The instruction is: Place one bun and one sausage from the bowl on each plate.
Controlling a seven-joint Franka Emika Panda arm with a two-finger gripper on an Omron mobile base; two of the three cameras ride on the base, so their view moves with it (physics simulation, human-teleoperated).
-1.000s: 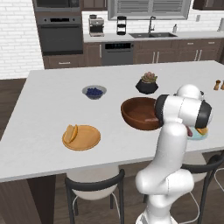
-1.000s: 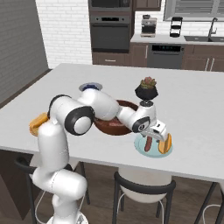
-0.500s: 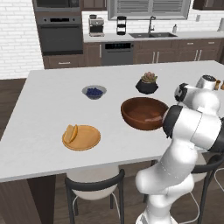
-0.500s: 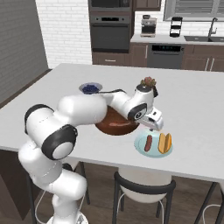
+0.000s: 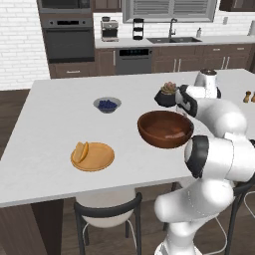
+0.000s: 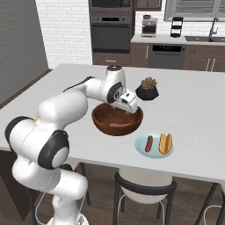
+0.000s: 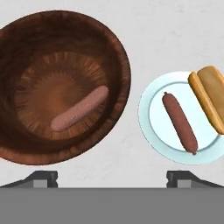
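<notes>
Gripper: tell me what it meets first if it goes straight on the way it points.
Probably the rim of the wooden bowl; the gripper is open, and depth is unclear.

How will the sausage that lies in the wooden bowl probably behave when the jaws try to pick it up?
The sausage is a smooth, round cylinder, so it may roll or slip if pinched off-centre. It lies alone on the curved floor of the bowl, so a nudge would likely slide it back toward the middle. It looks slim and probably light.
</notes>
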